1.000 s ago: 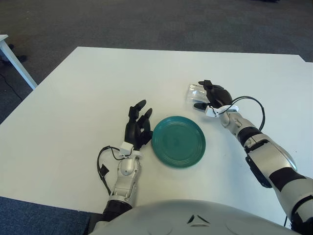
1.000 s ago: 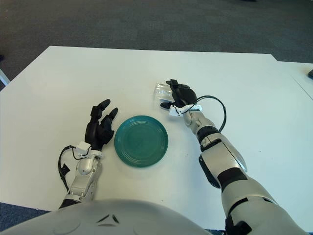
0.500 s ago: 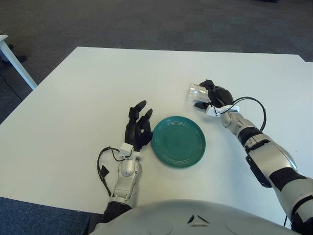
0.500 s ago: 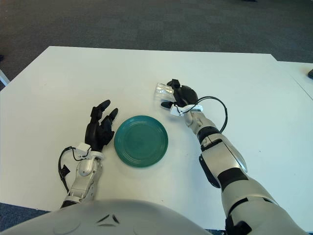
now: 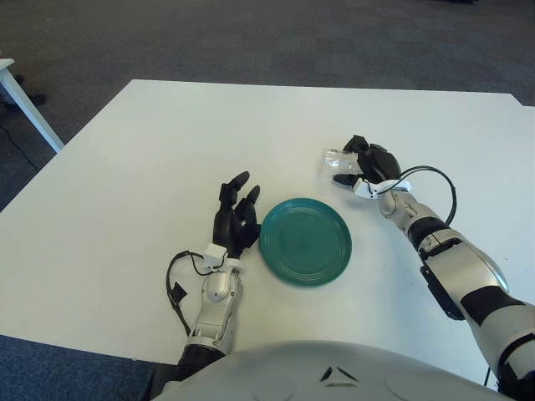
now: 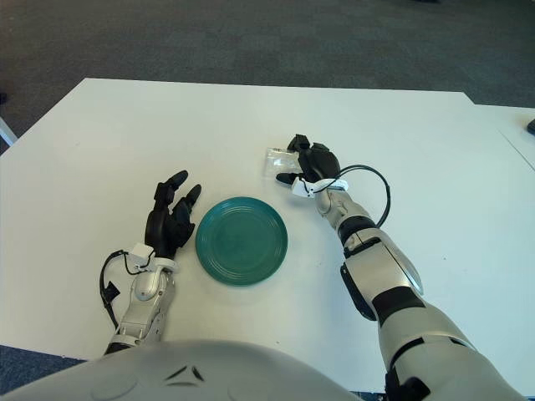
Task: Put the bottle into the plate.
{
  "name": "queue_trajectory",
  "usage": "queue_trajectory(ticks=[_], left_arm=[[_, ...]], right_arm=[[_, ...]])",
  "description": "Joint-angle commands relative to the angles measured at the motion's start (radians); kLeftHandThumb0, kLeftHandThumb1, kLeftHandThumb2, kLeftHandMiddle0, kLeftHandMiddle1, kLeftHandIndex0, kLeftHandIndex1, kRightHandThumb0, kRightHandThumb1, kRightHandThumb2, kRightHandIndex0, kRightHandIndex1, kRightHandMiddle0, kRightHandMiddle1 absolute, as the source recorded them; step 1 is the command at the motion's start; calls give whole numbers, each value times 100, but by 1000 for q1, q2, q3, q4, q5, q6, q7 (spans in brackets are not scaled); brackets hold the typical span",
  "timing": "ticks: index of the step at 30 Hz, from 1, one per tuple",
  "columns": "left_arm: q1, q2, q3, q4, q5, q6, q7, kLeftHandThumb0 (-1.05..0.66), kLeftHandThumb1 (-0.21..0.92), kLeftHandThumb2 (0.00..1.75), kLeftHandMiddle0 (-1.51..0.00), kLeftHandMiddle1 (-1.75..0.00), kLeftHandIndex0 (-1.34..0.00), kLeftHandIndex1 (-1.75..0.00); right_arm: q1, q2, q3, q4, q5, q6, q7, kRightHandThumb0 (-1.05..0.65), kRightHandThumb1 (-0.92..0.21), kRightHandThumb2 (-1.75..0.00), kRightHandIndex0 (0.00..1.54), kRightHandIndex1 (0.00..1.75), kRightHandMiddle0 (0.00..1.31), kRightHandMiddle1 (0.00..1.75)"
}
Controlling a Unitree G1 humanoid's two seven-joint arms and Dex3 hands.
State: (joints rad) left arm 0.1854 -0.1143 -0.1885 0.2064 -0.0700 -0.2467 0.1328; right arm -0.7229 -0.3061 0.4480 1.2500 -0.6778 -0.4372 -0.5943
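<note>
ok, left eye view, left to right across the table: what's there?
left hand → plate → bottle, between the right hand's closing fingers.

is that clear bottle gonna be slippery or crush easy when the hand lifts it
Probably light: the bottle looks clear and shows no contents. Its thin-looking transparent wall may flex under the right hand, whose fingers are closing around it. It seems to lie on its side on the table, so it could roll if nudged.

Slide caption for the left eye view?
Right hand closes around clear bottle beyond green plate; left hand open beside plate.
</note>
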Motion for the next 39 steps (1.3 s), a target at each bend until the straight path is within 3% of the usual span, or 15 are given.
queue_trajectory(ticks=[1, 6, 14, 39], left_arm=[[37, -79, -13, 34, 2, 23, 18, -85, 92, 67, -63, -1, -16, -78], [40, -78, -18, 32, -5, 13, 19, -83, 92, 67, -64, -2, -16, -78], [40, -75, -20, 29, -2, 13, 23, -84, 92, 68, -63, -1, -15, -78], [14, -81, -16, 59, -24, -11, 22, -81, 92, 67, -65, -2, -16, -77]], right_arm=[[13, -23, 2, -2, -4, -27, -40, -42, -63, -84, 56, 172, 44, 167], [19, -31, 6, -20, -12, -66, -109, -42, -54, -101, 82, 174, 45, 173], [18, -44, 28, -29, -34, -112, -180, -42, -53, -105, 104, 175, 45, 175], [29, -72, 15, -74, -8, -202, -165, -41, -57, -99, 119, 175, 42, 175]])
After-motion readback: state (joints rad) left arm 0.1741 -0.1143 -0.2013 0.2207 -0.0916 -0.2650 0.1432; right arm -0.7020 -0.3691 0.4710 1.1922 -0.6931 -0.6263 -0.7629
